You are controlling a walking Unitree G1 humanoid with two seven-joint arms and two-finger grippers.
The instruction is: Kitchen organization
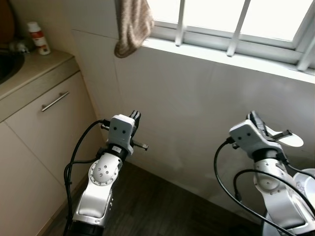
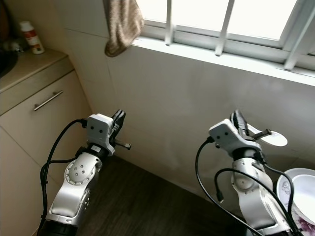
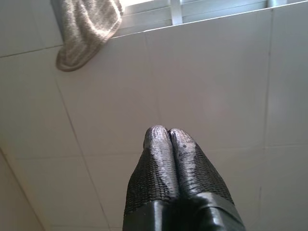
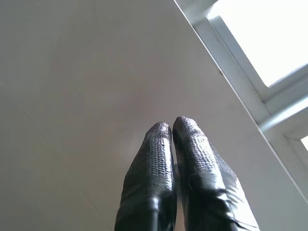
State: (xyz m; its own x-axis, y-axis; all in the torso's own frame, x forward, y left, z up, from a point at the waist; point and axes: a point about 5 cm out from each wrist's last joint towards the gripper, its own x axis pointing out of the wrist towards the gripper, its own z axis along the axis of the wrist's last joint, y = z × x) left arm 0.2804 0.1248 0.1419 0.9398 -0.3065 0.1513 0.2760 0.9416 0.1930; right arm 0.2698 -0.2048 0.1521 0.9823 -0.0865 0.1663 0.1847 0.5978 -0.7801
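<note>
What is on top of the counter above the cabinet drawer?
On the counter a small white bottle with a red label stands near the wall. Beside it is a dark sink, its inside cut off by the frame.

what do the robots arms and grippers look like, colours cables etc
Both arms are silver metal with rounded joint housings dotted with small screw holes. Loose black cables loop beside each. Pale grey boxy wrist blocks carry the left gripper and the right gripper, each with two long black fingers of textured, woven-looking rubber with rounded tips.

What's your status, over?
Left gripper shut, empty, raised toward the tiled wall. Right gripper shut on a white spoon-like utensil, raised the same way. Cloth hangs from the window sill. Nothing in the way.
</note>
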